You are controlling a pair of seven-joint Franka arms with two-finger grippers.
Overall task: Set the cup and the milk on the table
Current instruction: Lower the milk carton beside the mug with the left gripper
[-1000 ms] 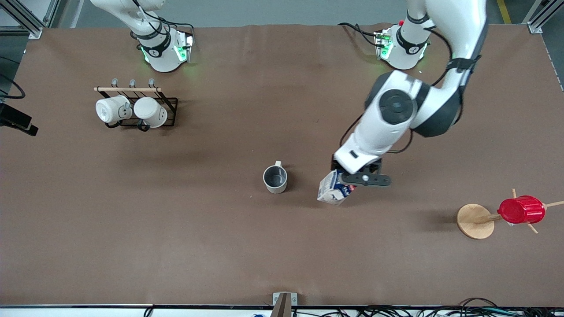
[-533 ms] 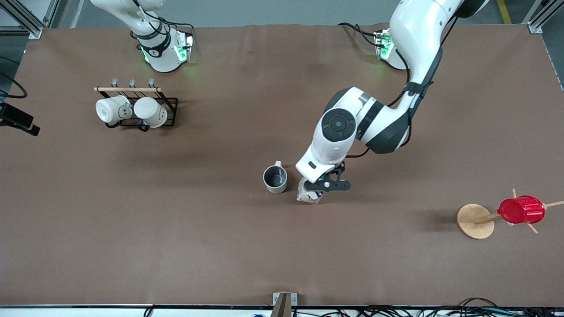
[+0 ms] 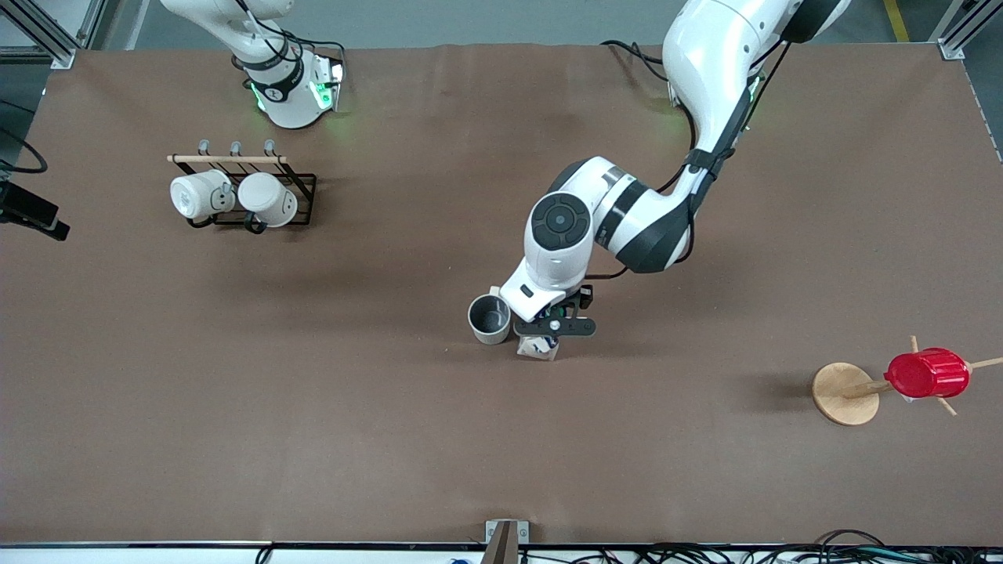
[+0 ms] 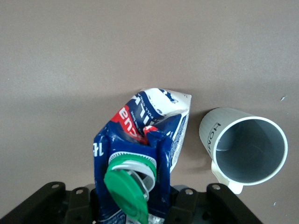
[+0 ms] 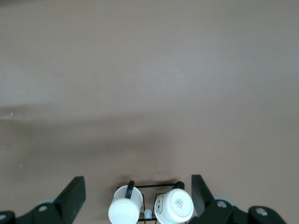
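Observation:
The beige cup [image 3: 490, 319] stands upright on the brown table [image 3: 313, 439], its dark grey inside showing. My left gripper [image 3: 555, 327] is shut on the milk [image 3: 537, 347], a blue-and-white carton with a red label, right beside the cup toward the left arm's end. The carton is low at the table; I cannot tell if it touches. In the left wrist view the milk [image 4: 149, 130] hangs from the gripper [image 4: 135, 212], its green cap [image 4: 127, 189] flipped open, with the cup [image 4: 243, 149] beside it. My right gripper [image 5: 138, 186] is open and empty, high over the mug rack.
A black wire rack with two white mugs [image 3: 235, 197] stands near the right arm's base; it also shows in the right wrist view [image 5: 152, 205]. A red ribbed cup [image 3: 927, 373] hangs on a wooden stand [image 3: 845, 393] toward the left arm's end.
My left arm has carried the milk toward the right arm's end of the table, from well apart from the cup to right beside it. The right arm has not moved.

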